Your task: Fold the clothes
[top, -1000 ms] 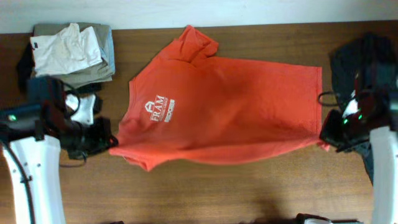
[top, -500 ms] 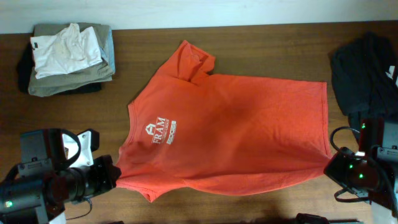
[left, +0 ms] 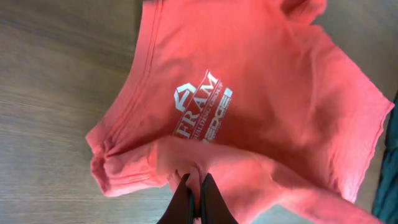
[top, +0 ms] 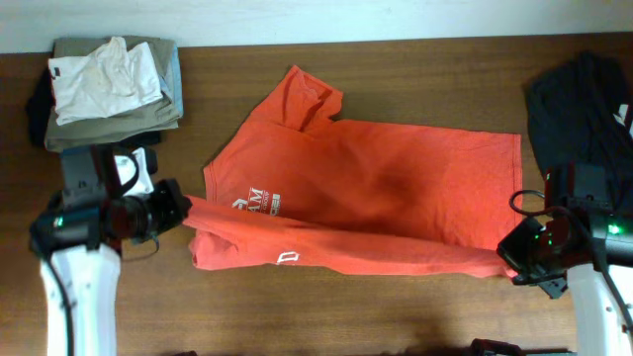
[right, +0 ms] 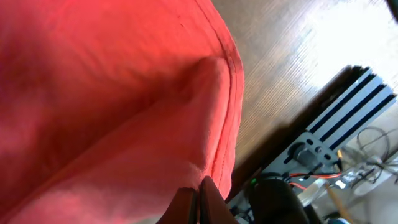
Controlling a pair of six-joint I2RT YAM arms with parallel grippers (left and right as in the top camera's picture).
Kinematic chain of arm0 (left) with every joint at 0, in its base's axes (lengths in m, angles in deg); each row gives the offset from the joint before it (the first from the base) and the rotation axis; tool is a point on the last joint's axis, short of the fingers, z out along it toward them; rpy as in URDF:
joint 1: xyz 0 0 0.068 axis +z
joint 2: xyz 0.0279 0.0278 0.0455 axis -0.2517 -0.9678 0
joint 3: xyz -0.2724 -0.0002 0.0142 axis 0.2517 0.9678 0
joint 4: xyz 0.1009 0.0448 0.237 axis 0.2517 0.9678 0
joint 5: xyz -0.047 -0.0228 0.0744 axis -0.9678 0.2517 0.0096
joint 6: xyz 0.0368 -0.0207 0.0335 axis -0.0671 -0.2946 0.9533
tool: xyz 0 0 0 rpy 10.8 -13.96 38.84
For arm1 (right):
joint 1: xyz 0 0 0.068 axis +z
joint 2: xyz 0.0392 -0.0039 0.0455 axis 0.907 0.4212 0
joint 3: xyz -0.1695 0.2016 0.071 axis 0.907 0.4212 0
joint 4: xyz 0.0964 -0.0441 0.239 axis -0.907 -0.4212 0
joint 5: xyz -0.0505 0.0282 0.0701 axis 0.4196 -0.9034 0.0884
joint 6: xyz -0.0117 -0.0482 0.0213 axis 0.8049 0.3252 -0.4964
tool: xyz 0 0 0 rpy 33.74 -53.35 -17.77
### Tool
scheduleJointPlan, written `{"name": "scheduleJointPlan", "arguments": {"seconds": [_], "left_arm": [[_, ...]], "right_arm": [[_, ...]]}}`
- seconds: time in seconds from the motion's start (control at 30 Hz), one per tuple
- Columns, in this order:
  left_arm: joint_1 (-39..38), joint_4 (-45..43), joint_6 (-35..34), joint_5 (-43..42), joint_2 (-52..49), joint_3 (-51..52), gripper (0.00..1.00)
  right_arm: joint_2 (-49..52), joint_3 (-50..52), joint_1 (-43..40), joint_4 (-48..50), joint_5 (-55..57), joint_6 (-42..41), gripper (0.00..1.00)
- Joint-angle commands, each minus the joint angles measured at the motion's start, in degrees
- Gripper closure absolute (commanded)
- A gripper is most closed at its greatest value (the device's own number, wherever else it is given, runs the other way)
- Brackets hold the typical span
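Note:
The red-orange T-shirt (top: 376,193) lies spread across the table, its white lettering (top: 259,199) at the left. Its near edge is lifted and folded over the body as a long band (top: 336,252). My left gripper (top: 184,212) is shut on the shirt's left near corner; in the left wrist view the black fingers (left: 194,190) pinch red cloth (left: 261,112) below the lettering. My right gripper (top: 510,247) is shut on the shirt's right near corner, and in the right wrist view the fingers (right: 198,194) clamp the hemmed edge (right: 124,93).
A stack of folded khaki-grey garments with a white top (top: 104,74) on it sits at the back left. A dark garment (top: 579,109) lies at the right edge. Bare wooden table (top: 297,307) runs along the front.
Both grippers have moved lower, carrying the shirt's near edge over the body. The fold now covers the lower part of the lettering.

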Motion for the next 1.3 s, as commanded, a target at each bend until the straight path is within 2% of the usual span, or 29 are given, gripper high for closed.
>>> {"name": "scheduleJointPlan", "arguments": {"seconds": [0.0,0.1,0.23,0.37,0.43,0.57,0.67,0.73,0.77,0.8,0.83,0.87,0.9,0.97,1.07,1.17,1.27], "left_arm": [[-0.33,-0.42,-1.16,-2.73,-7.04,0.11,0.99],[-3.26,-2.19,-1.16,-3.58,-11.82,0.11,1.0],[-8.94,-4.48,-1.22,-2.84,-12.39,0.11,1.0],[-9.2,-9.16,-2.69,0.35,-12.39,0.11,1.0],[-9.2,-11.26,-2.69,2.8,-12.39,0.11,1.0],[-9.25,-11.76,-2.71,4.44,-13.18,0.11,1.0],[-9.25,-12.37,-2.69,4.87,-15.39,0.11,1.0],[-9.25,-13.27,-2.69,4.87,-17.05,0.11,1.0],[-9.25,-13.64,-2.69,4.94,-17.88,0.11,0.99],[-9.25,-14.1,-2.67,5.11,-18.8,0.11,0.94],[-9.25,-14.6,-2.67,5.09,-19.82,0.11,0.73],[-9.25,-15.1,-2.67,5.09,-20.61,0.11,0.45],[-9.25,-15.67,-2.67,5.09,-21.14,0.11,0.3],[-9.25,-17.81,-2.6,5.07,-22.38,0.11,0.23],[-9.25,-21.59,-0.74,4.87,-22.32,-1.36,0.23],[-9.46,-16.79,-0.7,0.31,-21.68,-5.07,0.23],[-11.76,-6.69,-0.72,-1.55,-21.73,-4.76,0.23]], "right_arm": [[-0.07,2.05,-0.31,1.62,0.48,-5.09,0.96],[-0.07,2.32,-1.22,3.8,6.21,-9.35,0.96],[0.04,2.49,-5.55,3.96,6.38,-9.51,0.96],[0.09,3.06,-6.32,4.28,6.38,-9.53,0.96],[0.22,4.66,-6.32,5.7,6.34,-9.55,0.9],[1.99,8.7,-6.32,8.55,4.44,-9.55,0.91],[4.15,11.08,-6.32,12.61,3.76,-9.55,0.96],[5.6,11.1,-6.32,14.36,3.76,-9.53,0.96],[6.23,11.1,-6.32,14.93,3.78,-9.53,0.93],[6.82,11.1,-6.32,15.34,3.76,-9.51,0.9],[7.74,11.1,-6.32,15.65,3.74,-9.01,0.88],[8.35,11.1,-6.32,15.85,3.76,-8.48,0.84],[8.74,11.1,-6.32,15.93,3.72,-8.24,0.81],[10.14,11.1,-6.32,16.94,1.81,-5.4,0.71],[11.39,11.1,-6.27,17.33,0.28,-4.02,0.7],[11.43,11.1,-6.27,17.88,-0.15,0.24,0.66],[11.43,11.1,-6.27,18.25,-0.15,0.2,0.66]]}}
